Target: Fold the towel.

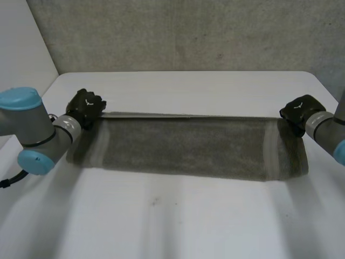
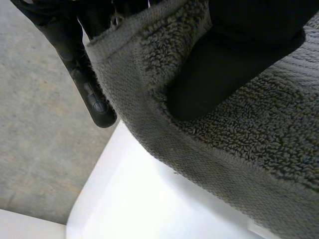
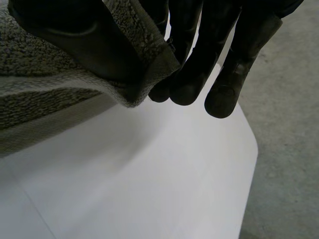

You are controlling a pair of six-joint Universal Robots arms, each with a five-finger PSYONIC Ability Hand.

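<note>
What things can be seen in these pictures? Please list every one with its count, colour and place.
towel: one, dark grey, spread lengthwise across the middle of the table, its two far corners held by the hands
table: one, white, under the towel
wall: one, grey, behind the table's far edge
floor: grey, beside the table in the wrist views
left arm: one, grey with light-blue caps, beside the towel's left end
right arm: one, grey, beside the towel's right end
left hand: one, black, at the towel's far left corner, thumb and fingers pinching it
right hand: one, black, at the towel's far right corner, pinching it likewise
</note>
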